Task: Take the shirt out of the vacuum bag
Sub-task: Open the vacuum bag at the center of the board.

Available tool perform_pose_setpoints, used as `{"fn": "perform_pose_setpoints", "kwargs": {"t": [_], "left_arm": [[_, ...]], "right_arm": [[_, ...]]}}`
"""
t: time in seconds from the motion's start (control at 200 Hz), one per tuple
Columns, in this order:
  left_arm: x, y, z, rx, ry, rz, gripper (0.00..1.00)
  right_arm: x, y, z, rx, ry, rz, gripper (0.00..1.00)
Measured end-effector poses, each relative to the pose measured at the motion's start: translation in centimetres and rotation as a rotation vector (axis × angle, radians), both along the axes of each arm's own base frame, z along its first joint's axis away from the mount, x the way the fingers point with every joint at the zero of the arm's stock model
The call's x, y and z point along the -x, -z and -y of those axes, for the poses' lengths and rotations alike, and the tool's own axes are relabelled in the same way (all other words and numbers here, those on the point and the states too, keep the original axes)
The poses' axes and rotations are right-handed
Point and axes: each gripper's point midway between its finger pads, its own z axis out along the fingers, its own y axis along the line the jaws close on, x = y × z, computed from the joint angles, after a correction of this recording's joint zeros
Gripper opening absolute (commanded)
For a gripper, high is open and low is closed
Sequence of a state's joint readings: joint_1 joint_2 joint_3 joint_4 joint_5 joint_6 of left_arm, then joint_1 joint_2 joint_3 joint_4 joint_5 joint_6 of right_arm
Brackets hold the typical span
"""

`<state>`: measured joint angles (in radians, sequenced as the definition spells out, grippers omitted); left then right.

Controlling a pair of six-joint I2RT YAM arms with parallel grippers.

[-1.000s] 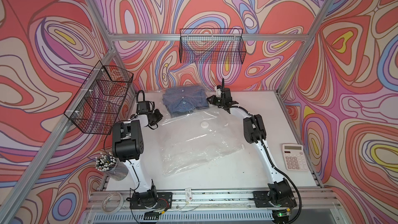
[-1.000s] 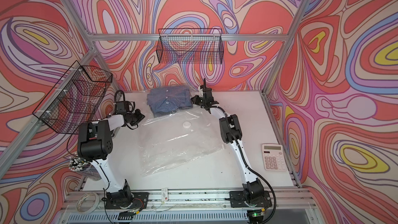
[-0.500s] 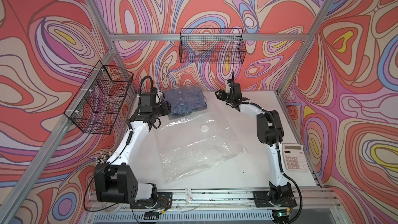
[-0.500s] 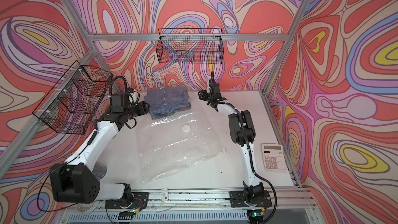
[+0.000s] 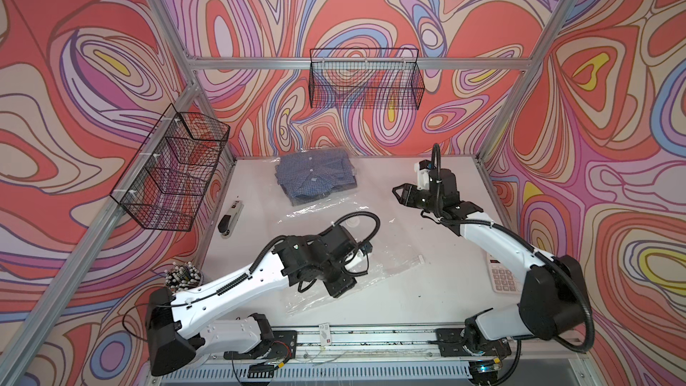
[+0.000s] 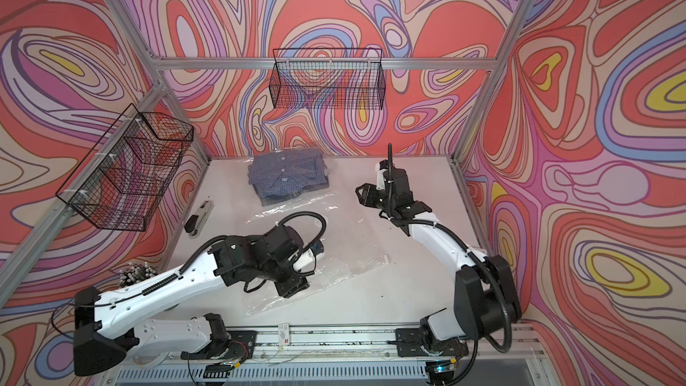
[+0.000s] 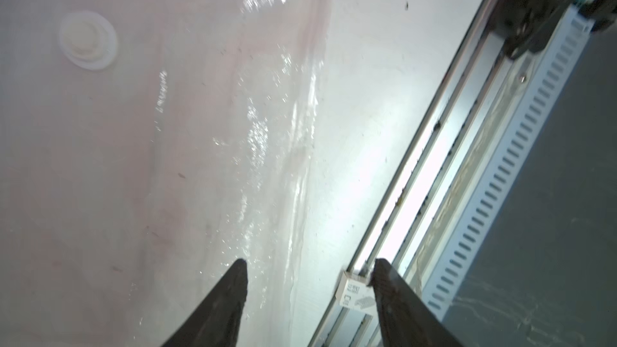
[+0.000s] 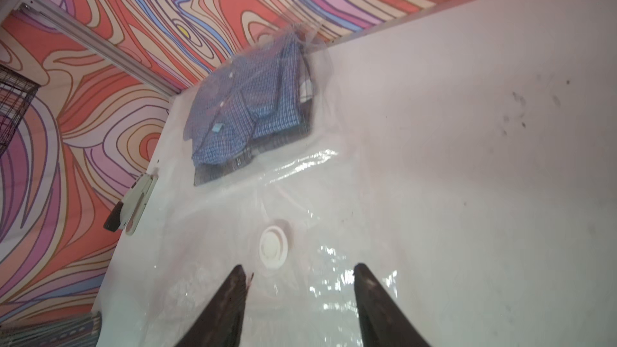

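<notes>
Left hand (image 7: 309, 262) is released, its fingers spread with nothing between them, and it hangs over the near part of the vacuum bag (image 5: 386, 250), close to the front rail! Right hand (image 8: 299, 267) is released too, gripping nothing. It hovers above the bench (image 5: 427, 291) off the bag's right edge, aimed across at the round white valve (image 8: 273, 250).

And the bag itself: clear, crinkly plastic spread flat down the middle of the bench, from the back wall almost to the rail. The shirt (image 5: 315, 176), blue check and neatly folded, sits at the far end by the back wall. The plastic glints over it and lifts against the wall, so it looks to be inside the bag. The valve lies between the shirt and the left hand.

Off to the side, a stapler (image 5: 230, 219) lies near the bench's left edge, and a calculator (image 5: 501, 276) sits by the right arm, partly hidden behind it.
</notes>
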<state>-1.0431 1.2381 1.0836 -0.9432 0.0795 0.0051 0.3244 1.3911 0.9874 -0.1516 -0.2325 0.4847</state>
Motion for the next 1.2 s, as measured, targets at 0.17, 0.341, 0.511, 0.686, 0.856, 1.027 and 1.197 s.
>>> {"fn": "perform_pose_setpoints", "kwargs": {"t": [0.17,0.341,0.511,0.686,0.856,1.027,1.197], "left_arm": [[-0.2,4.1,-0.6,-0.198,0.020,-0.025,0.64],[0.1,7.1,-0.1,-0.388,0.160,0.007,0.63],[-0.4,8.0,-0.6,-0.464,0.224,0.042,0.63],[-1.0,8.9,-2.3,-0.547,0.227,0.084,0.62],[-1.3,10.3,-2.8,-0.615,0.236,0.090,0.62],[-1.2,10.9,-2.8,-0.635,0.254,0.104,0.59],[-2.0,12.1,-3.0,-0.679,0.245,0.140,0.38]], "right_arm": [[5.4,0.1,1.9,-0.018,0.029,-0.034,0.57],[8.3,1.4,3.3,-0.026,0.065,-0.059,0.58],[10.1,5.1,3.9,-0.034,0.091,-0.146,0.58],[11.2,7.2,4.0,-0.041,0.096,-0.208,0.58],[11.6,7.6,4.7,-0.014,0.121,-0.222,0.58],[11.8,7.9,5.4,0.012,0.154,-0.227,0.57],[12.0,8.1,5.6,0.017,0.164,-0.241,0.57]]}}
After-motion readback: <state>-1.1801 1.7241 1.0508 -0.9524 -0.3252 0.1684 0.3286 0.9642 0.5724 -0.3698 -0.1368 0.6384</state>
